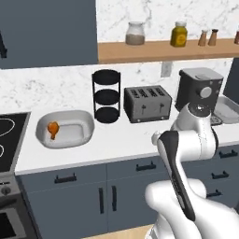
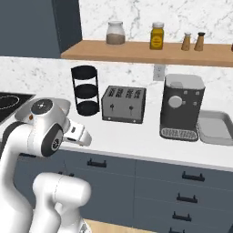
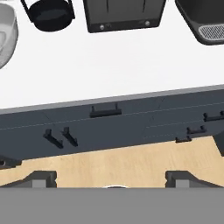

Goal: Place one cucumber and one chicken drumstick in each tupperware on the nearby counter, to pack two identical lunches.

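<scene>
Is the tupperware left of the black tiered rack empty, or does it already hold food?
Partly filled. The tupperware holds one orange chicken drumstick at its left end; no cucumber shows inside, and the rest of its floor is bare.

White bench and wooden shelf, with what stood on each.
On the bench (image 1: pixel 121 135), left to right, sat a cooktop (image 1: pixel 9 135), a tupperware (image 1: pixel 65 128) holding a drumstick (image 1: pixel 53 128), a black rack (image 1: pixel 107 96), a toaster (image 1: pixel 147 103), a coffee machine (image 1: pixel 200 91) and a second tupperware (image 2: pixel 215 127). The shelf (image 1: pixel 163 49) carried a jar (image 1: pixel 135 33), a yellow bottle (image 1: pixel 179 34) and two shakers (image 1: pixel 207 37).
</scene>
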Robot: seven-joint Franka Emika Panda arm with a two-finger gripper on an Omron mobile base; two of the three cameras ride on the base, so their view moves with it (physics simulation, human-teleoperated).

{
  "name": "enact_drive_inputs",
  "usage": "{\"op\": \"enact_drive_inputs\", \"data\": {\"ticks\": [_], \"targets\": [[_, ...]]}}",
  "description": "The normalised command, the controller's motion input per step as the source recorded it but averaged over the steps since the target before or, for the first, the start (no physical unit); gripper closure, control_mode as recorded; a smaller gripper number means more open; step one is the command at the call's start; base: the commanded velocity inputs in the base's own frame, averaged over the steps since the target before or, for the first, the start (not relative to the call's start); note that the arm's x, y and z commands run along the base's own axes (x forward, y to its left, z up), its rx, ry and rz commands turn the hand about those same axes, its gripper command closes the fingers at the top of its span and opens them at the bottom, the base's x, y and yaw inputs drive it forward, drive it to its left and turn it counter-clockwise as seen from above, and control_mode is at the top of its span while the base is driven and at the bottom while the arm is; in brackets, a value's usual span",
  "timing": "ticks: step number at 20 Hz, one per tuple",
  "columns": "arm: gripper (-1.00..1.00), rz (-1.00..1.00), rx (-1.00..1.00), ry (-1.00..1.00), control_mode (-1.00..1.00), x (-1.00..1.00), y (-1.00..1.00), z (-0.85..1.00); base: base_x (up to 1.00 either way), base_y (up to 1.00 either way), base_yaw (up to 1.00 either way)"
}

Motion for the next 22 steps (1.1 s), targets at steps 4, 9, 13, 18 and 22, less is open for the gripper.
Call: {"op": "enact_drive_inputs", "data": {"ticks": [4, 9, 13, 18, 22], "targets": [[-1.00, 0.00, 0.00, 0.00, 1.00, 0.00, 0.00, 0.00, 0.00, -1.00, -0.04], [-1.00, 0.00, 0.00, 0.00, 1.00, 0.00, 0.00, 0.00, -0.23, -0.94, -0.01], [-1.00, 0.00, 0.00, 0.00, 1.00, 0.00, 0.00, 0.00, -0.50, -0.94, 0.00], [-1.00, 0.00, 0.00, 0.00, 1.00, 0.00, 0.00, 0.00, -0.28, -0.83, 0.00], [-1.00, 0.00, 0.00, 0.00, 1.00, 0.00, 0.00, 0.00, -0.30, -0.65, 0.00]]}}
